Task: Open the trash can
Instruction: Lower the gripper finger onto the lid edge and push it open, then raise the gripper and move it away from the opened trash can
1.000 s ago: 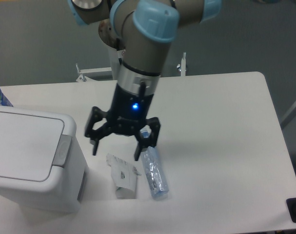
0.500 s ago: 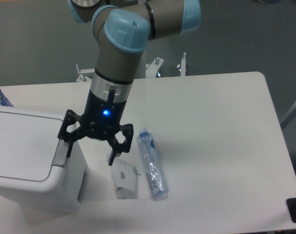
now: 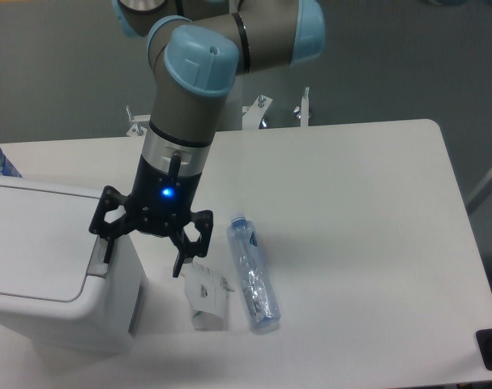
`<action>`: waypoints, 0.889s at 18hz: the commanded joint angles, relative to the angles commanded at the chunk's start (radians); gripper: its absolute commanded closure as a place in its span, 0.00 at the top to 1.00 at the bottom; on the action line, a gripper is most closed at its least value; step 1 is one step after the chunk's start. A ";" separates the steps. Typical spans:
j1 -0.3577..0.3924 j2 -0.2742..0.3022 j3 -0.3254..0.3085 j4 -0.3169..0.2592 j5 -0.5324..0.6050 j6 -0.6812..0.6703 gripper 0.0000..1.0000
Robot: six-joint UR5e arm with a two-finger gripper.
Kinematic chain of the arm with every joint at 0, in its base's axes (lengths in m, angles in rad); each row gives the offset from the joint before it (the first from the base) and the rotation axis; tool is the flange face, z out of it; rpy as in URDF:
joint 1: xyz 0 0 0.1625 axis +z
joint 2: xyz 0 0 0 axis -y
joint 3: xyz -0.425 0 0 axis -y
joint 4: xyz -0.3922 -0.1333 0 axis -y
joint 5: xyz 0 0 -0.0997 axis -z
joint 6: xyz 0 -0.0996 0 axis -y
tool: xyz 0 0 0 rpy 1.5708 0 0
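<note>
Trash can (image 3: 43, 267) at counter's (image 3: 359, 211) front-left corner, lid shut flat. Gripper (image 3: 143, 254) spread wide, empty — one finger at lid's grey tab (image 3: 96, 258), other above small carton (image 3: 207, 296). Bottle (image 3: 254, 275) lying beside carton.

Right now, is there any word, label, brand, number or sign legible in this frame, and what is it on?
No text can be read.
Small white carton: dark print marks, too blurred to read.
Clear bottle: bluish label, too blurred to read.
Trash can: no marking visible.
Gripper: a blue light on its body, no lettering.
</note>
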 joint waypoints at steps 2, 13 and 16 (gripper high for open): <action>0.000 0.000 0.000 0.000 0.035 0.000 1.00; -0.014 -0.005 0.008 -0.005 0.061 -0.011 1.00; -0.011 -0.003 0.017 -0.003 0.061 -0.002 1.00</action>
